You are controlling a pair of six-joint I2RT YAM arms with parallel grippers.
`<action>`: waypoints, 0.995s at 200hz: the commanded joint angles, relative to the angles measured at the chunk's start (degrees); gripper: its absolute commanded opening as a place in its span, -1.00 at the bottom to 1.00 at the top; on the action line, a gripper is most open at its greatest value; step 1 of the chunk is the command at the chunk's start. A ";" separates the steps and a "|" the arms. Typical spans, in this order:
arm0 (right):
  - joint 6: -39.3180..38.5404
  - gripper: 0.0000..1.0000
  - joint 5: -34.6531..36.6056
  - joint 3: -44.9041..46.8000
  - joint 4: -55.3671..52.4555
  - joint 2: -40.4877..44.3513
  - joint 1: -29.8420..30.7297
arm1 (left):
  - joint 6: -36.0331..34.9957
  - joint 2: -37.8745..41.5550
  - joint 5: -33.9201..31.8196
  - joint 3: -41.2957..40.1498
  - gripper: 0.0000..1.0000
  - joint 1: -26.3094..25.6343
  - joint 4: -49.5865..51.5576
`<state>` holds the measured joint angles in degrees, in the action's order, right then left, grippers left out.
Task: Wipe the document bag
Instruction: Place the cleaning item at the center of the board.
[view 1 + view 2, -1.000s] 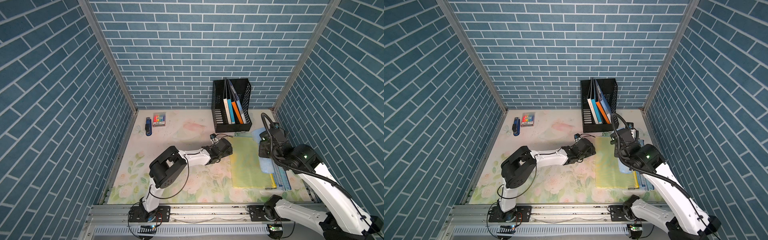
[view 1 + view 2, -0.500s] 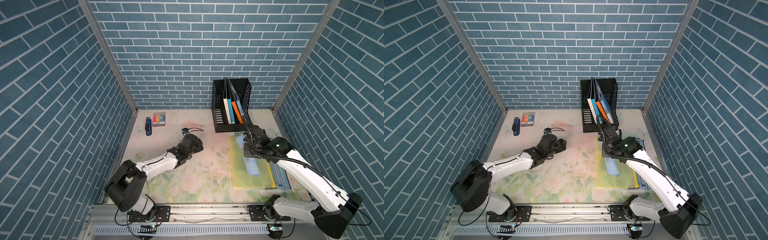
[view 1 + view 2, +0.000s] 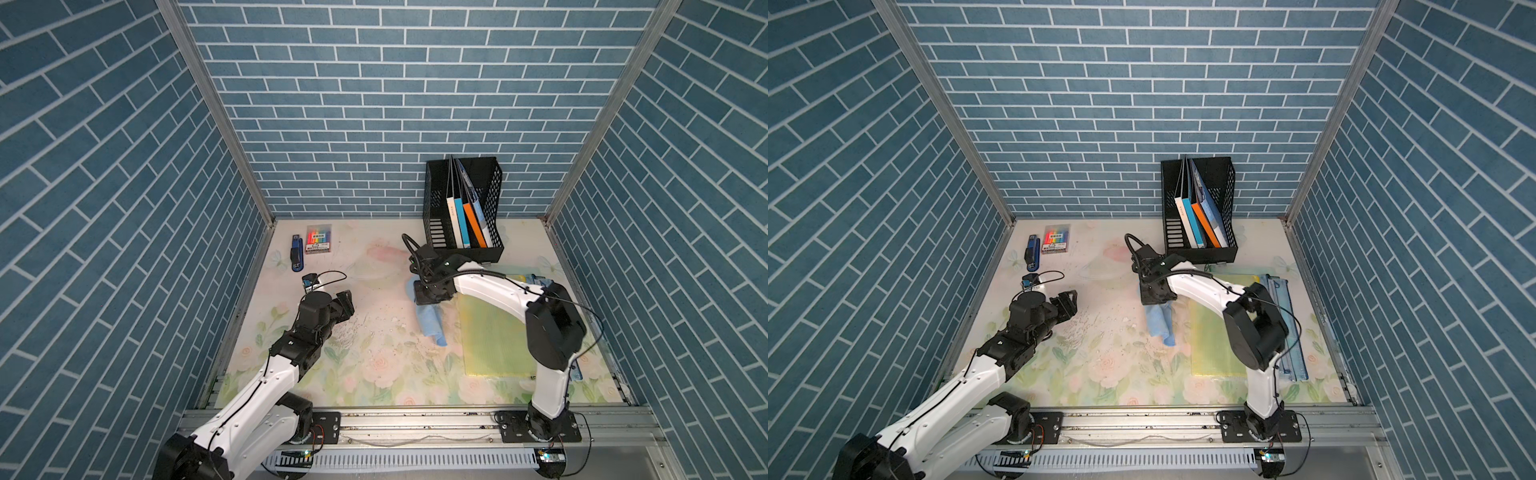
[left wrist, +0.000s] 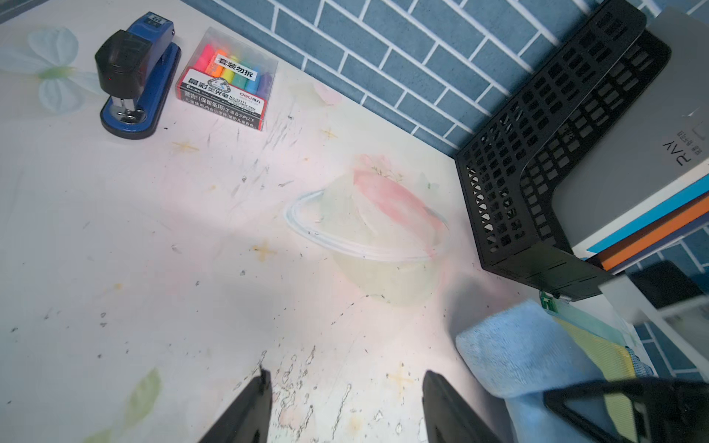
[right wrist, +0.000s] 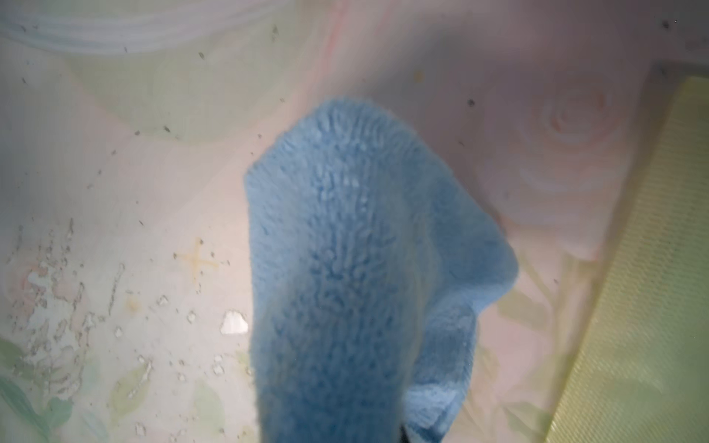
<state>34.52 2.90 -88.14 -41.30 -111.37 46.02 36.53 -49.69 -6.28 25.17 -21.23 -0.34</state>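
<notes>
Left end effector (image 3: 345,303): fingers apart, empty, over worktop (image 3: 374,374) at 9 o'clock. Right end effector (image 3: 430,300): clamped on blue cloth (image 3: 432,326), near centre. Bag (image 3: 494,345) lies flat at 3 o'clock, with the cloth just beside its 9 o'clock edge.

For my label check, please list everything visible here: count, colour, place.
document bag: one, yellow-green, right side of table
blue cloth: one, light blue, beside document bag
blue sleeve: one, clear blue, along document bag's right edge
file rack: one, black, back right
folders: several, white, blue, orange, in file rack
stapler: one, blue-black, back left
highlighter pack: one, multicoloured, beside stapler
left end effector: one, black, open, empty
right end effector: one, black, shut on blue cloth
</notes>
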 commanded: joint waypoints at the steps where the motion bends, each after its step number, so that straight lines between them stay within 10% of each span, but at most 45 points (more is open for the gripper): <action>1: -2.06 -0.69 -0.11 -8.77 -0.42 -5.65 1.58 | -1.06 2.57 -0.26 -0.84 0.35 1.11 2.89; 32: -0.65 -0.27 0.98 -13.80 -1.74 -11.92 2.95 | -0.15 4.76 -0.15 -1.62 0.42 1.99 3.50; 56: -3.94 0.98 2.98 -15.08 -2.91 -10.04 4.86 | -0.34 4.45 0.53 -1.61 0.49 2.25 2.94; 162: -8.45 0.99 5.23 -6.56 -7.21 4.44 7.25 | -4.10 -2.27 3.28 1.61 0.66 5.02 -1.87; 199: -7.98 0.99 12.99 14.05 11.97 21.01 5.39 | -7.78 -2.92 1.32 1.97 0.81 6.88 -4.11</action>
<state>27.99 10.87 -83.26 -37.85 -99.68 53.41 32.29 -52.66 -3.55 25.65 -16.16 -1.50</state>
